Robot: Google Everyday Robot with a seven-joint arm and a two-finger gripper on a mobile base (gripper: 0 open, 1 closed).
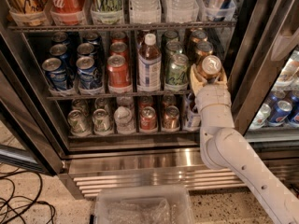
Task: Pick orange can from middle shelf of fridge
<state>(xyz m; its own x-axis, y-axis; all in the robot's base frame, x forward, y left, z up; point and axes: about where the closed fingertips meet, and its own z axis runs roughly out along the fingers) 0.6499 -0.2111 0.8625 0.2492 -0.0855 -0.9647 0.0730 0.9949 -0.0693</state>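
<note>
The fridge [154,160] stands open with its steel frame and ribbed base grille. Its middle shelf [117,95] holds blue, red and green cans and a white-capped bottle [149,62]. My gripper [208,76] is at the shelf's right end, its cream fingers [195,78] closed around the front orange can [210,68], whose silver lid shows on top. Two more orange cans [198,37] stand behind it in the same row. My arm [233,153] rises from the lower right.
The top rack [121,26] carries tall cans and water bottles. The lower rack [124,133] holds silver and red cans. A clear plastic bin [142,206] sits on the floor in front. Black cables [23,204] lie at lower left. The door frame [261,55] stands right of my gripper.
</note>
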